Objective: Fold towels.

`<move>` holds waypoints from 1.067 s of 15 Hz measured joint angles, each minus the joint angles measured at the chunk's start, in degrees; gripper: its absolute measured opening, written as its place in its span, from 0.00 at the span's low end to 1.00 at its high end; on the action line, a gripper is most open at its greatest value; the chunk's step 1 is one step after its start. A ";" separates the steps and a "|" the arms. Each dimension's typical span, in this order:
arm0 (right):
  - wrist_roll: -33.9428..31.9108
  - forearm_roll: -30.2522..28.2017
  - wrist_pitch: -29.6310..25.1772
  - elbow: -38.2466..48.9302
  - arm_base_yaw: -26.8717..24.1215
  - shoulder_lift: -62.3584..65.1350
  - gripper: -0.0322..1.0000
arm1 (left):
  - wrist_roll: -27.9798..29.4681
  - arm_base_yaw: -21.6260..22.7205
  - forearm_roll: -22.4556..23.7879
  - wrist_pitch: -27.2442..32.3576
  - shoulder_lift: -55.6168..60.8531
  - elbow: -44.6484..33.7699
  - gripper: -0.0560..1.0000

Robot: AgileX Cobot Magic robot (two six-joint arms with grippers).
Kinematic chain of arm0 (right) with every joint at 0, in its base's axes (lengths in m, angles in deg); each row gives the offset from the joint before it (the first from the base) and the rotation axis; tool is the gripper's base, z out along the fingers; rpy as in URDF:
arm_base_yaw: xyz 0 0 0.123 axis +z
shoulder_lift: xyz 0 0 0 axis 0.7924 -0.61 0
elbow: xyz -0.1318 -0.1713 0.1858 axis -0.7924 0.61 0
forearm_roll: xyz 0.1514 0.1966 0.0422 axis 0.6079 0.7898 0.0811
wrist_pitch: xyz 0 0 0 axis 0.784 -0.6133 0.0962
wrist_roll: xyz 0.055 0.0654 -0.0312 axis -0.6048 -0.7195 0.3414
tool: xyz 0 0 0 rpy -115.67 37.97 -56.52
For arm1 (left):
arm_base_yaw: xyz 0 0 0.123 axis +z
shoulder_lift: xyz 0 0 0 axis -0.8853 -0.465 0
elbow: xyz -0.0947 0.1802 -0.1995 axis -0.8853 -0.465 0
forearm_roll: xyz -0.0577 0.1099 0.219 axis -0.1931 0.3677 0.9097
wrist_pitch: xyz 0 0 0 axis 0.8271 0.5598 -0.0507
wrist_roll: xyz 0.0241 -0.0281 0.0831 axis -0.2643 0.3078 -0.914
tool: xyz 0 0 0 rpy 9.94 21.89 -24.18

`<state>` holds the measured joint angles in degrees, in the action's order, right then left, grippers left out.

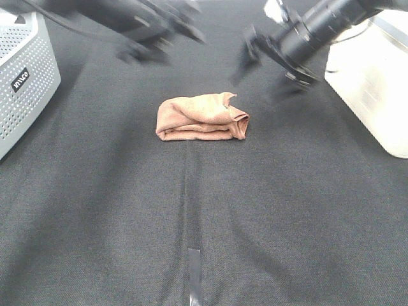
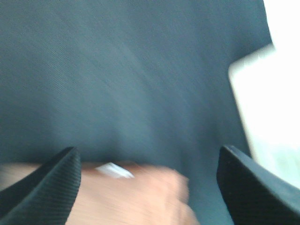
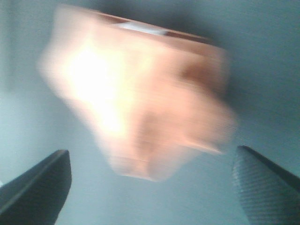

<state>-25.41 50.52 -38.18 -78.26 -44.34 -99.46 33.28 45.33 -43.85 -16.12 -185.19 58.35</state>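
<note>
A brown towel (image 1: 201, 117) lies folded into a small, rumpled bundle in the middle of the black table cloth. Behind it and to the left hovers my left gripper (image 1: 145, 47), blurred by motion. In its wrist view the left gripper (image 2: 150, 187) is open, with the towel (image 2: 136, 199) and its white tag (image 2: 115, 170) lying below the gap and no finger touching them. My right gripper (image 1: 264, 76) hangs open behind the towel on the right. The right wrist view shows the open right gripper (image 3: 152, 187) with the blurred towel (image 3: 136, 98) ahead of its fingers.
A grey perforated box (image 1: 25, 83) stands at the left edge and a white container (image 1: 370, 83) at the right edge, also seen as a white container (image 2: 272, 103) from the left wrist. A strip of tape (image 1: 194, 274) lies on the cloth near the front.
</note>
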 joint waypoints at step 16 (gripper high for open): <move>9.68 12.72 3.04 0.00 -0.17 -9.97 0.85 | -0.23 5.56 4.13 9.63 1.78 0.00 0.77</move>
<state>-15.73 63.24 -35.14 -78.26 -44.51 -109.43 33.05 50.89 -39.72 -6.49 -183.42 58.35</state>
